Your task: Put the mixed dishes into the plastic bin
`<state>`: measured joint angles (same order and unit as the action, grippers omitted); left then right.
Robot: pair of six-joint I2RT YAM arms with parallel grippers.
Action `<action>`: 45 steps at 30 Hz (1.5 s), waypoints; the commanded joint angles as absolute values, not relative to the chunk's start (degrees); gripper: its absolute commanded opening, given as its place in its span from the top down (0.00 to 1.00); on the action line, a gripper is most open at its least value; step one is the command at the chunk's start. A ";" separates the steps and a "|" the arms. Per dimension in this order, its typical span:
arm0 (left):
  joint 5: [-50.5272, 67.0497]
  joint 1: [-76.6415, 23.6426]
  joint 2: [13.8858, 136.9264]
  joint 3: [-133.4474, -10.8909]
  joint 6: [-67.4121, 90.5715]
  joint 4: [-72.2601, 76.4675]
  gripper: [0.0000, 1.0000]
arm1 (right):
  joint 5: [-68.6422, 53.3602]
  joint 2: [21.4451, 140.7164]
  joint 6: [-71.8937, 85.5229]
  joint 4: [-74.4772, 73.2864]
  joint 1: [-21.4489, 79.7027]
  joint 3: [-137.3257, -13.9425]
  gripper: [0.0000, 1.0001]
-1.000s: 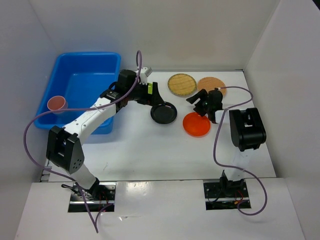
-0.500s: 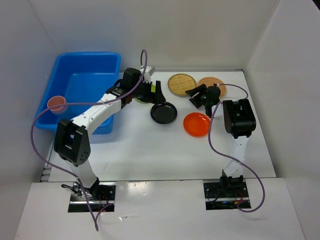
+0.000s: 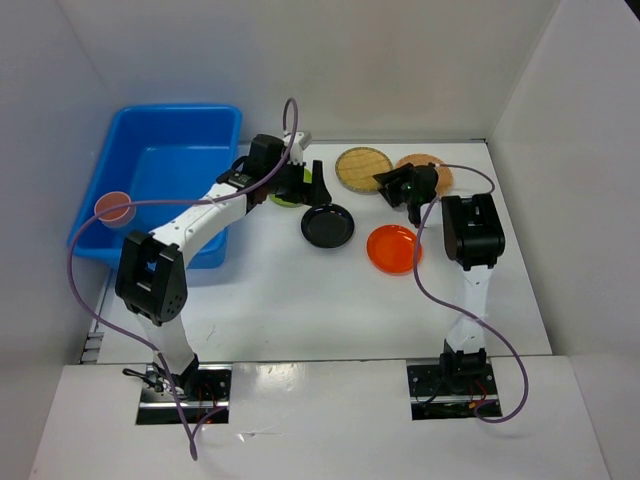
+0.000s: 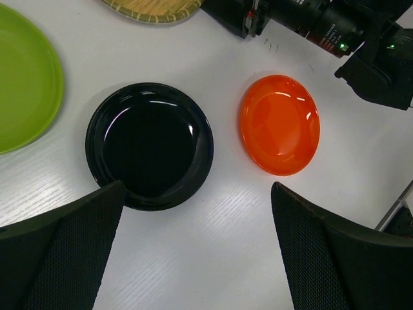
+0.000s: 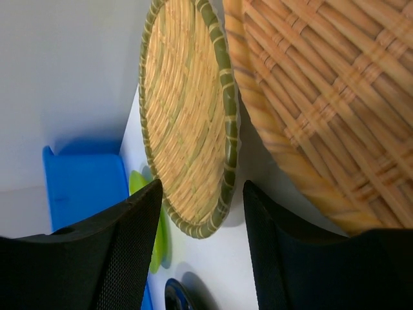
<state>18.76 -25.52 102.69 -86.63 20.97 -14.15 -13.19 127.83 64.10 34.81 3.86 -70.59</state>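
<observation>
The blue plastic bin (image 3: 165, 165) stands at the far left, with a salmon-pink cup (image 3: 113, 209) at its near left corner. The lime green plate (image 3: 285, 197), black plate (image 3: 327, 226) and orange plate (image 3: 393, 248) lie on the table, with two woven plates (image 3: 363, 169) (image 3: 425, 168) behind them. My left gripper (image 3: 310, 190) hangs open and empty over the black plate (image 4: 150, 145), which lies between the lime plate (image 4: 22, 77) and the orange plate (image 4: 280, 124). My right gripper (image 3: 398, 186) is open and empty at the near edge of the green-rimmed woven plate (image 5: 187, 123), beside the brown one (image 5: 322, 97). The blue cup is out of view.
White walls enclose the table on three sides. The right arm's wrist (image 4: 322, 22) sits close behind the orange plate. The left arm's purple cable (image 3: 70, 270) loops past the bin's near edge. The bin (image 5: 84, 184) shows beyond the lime plate (image 5: 151, 226).
My right gripper has moved from over the orange plate back to the two woven plates, its arm swinging upright. My left arm has shifted slightly but stays between the lime and black plates.
</observation>
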 commanded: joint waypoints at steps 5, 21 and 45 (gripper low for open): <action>19.25 -24.09 103.18 -88.42 19.25 -13.01 0.00 | -8.70 130.61 66.35 31.03 3.60 -74.36 0.42; 20.30 -22.51 103.71 -85.96 20.30 -10.20 0.00 | -4.75 132.37 65.74 21.45 6.24 -81.56 1.00; 46.76 -14.94 117.07 -96.24 33.40 2.37 0.00 | -20.21 92.67 44.74 28.57 7.38 -61.27 1.00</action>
<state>43.53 -14.76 117.43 -93.17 34.70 1.63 -17.19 101.19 47.42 25.50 6.04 -61.87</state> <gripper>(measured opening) 0.995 0.080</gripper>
